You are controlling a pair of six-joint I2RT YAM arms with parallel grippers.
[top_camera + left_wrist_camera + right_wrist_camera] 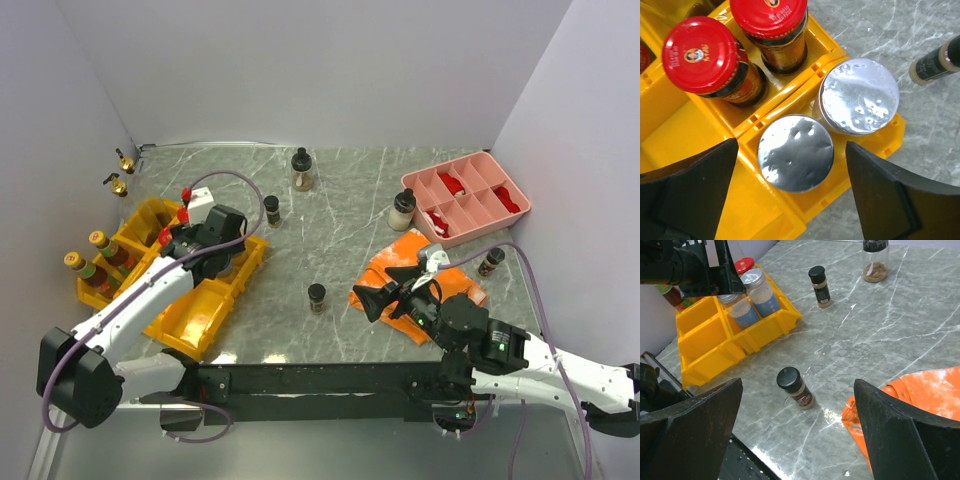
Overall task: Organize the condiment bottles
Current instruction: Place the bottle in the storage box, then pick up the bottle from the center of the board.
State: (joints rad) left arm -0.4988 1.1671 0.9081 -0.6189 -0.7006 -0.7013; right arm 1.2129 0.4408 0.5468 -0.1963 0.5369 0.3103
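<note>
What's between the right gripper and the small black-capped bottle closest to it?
Nothing; only bare marble table separates the right gripper from the black-capped bottle, clearest in the top view.

Bright even light, soft shadows, glare on silver lids (795, 152)

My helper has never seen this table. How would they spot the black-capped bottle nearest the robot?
On the grey marble table, look near the front edge, in the gap between the yellow plastic bins and the crumpled orange cloth. A small glass bottle with a black cap and a dark label stands alone there. Its black-capped lookalike stands farther back, close beside the bins.
</note>
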